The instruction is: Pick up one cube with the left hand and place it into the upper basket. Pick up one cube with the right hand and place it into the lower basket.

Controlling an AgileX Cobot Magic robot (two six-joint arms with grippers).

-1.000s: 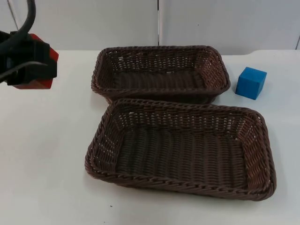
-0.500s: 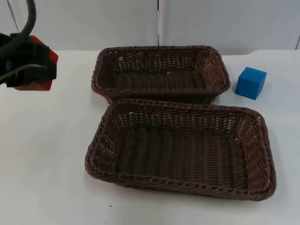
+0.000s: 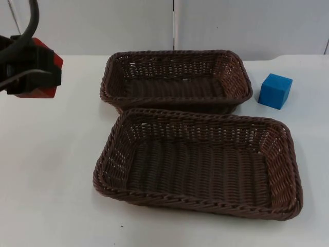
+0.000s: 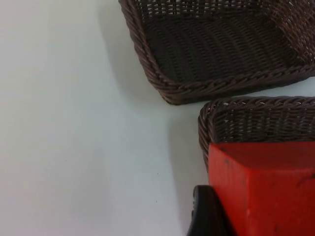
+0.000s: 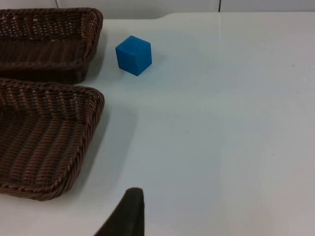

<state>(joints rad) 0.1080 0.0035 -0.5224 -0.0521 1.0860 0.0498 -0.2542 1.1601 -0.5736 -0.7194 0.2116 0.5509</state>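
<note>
- Here, the left gripper (image 3: 28, 77) hung over the table's (image 3: 51, 170) left side, well left of the upper basket (image 3: 175, 57), clamped on the red cube (image 3: 43, 77).
- In the left wrist view, the red cube (image 4: 263, 189) sat against a black fingertip (image 4: 206, 211), with the corner of one basket just past it and a second basket beyond that; a strip of bare white table separated the two.
- The upper basket was a dark brown wicker tray near the grey wall (image 3: 103, 25); nothing lay in it.
- The lower basket (image 3: 203, 203), larger in the top view and of the same weave, lay in front of the upper one, their rims close or touching; nothing lay in it.
- The blue cube (image 3: 275, 90) rested on the table just right of the upper basket, apart from its rim.
- In the right wrist view, the blue cube (image 5: 133, 55) stood beside the right end of the upper basket (image 5: 49, 14), with the lower basket (image 5: 74, 167) nearer the camera.
- The right gripper (image 5: 128, 214) waited above bare table, well apart from the blue cube; one dark fingertip was visible, so I could not tell whether it was open or closed.
</note>
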